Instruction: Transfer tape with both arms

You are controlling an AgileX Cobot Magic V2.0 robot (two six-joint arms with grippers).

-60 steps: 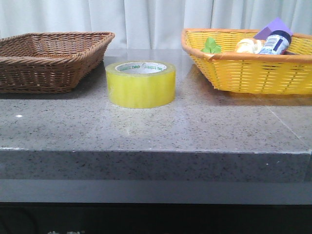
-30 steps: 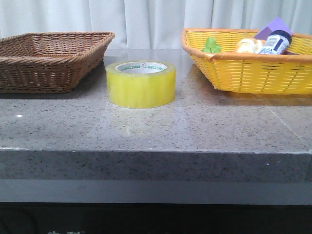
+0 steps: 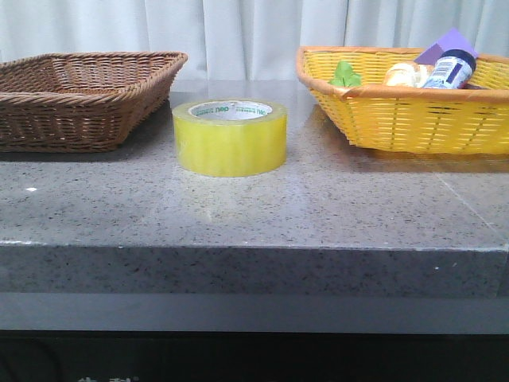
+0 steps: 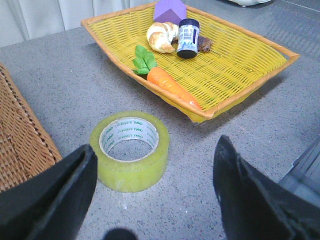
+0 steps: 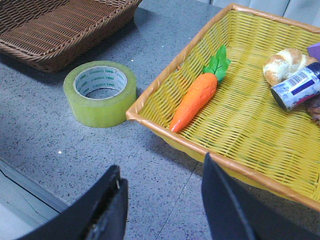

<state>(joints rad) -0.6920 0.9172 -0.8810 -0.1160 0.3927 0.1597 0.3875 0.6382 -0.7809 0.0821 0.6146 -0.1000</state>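
The roll of translucent yellow tape (image 3: pixel 230 137) stands flat on the grey stone table, between the two baskets. It also shows in the left wrist view (image 4: pixel 130 150) and in the right wrist view (image 5: pixel 100 93). My left gripper (image 4: pixel 155 177) is open and empty, held above the table just short of the tape. My right gripper (image 5: pixel 162 195) is open and empty, above the table near the front rim of the yellow basket (image 5: pixel 200 145). Neither arm shows in the front view.
A brown wicker basket (image 3: pixel 79 95) stands at the back left. The yellow basket (image 3: pixel 413 119) at the back right holds a toy carrot (image 5: pixel 195 100), a croissant (image 4: pixel 161 36), a dark-capped bottle (image 4: pixel 188 38) and a purple block (image 4: pixel 169 10). The table's front edge (image 3: pixel 254 247) is near.
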